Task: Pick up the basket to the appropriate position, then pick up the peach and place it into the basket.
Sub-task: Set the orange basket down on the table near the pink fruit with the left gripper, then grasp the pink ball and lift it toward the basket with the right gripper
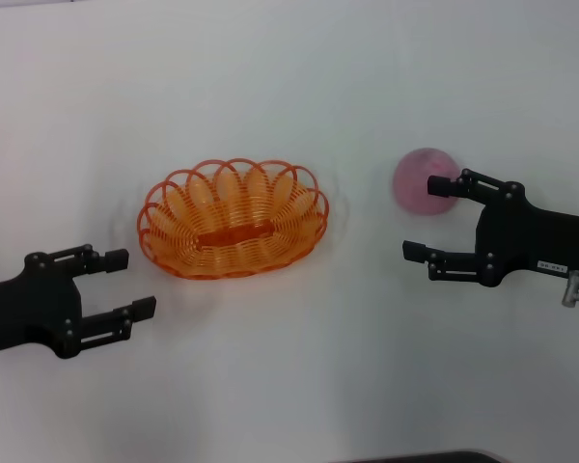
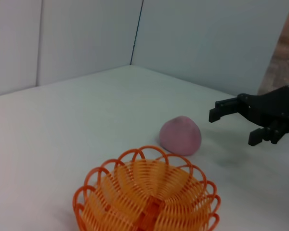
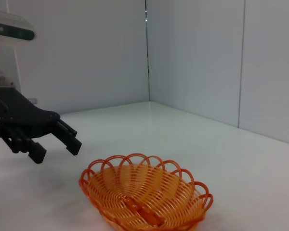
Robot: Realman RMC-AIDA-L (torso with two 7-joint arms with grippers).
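The orange wire basket (image 1: 234, 218) rests on the white table near the middle; it also shows in the left wrist view (image 2: 147, 195) and the right wrist view (image 3: 144, 197). It holds nothing. The pink peach (image 1: 424, 181) lies on the table to the basket's right, also seen in the left wrist view (image 2: 180, 135). My left gripper (image 1: 135, 283) is open and empty, just left of and nearer than the basket. My right gripper (image 1: 421, 216) is open and empty, its far finger overlapping the peach's near edge in the head view.
The white table (image 1: 289, 386) spreads around both objects. White walls with a corner seam (image 3: 147, 48) stand behind it.
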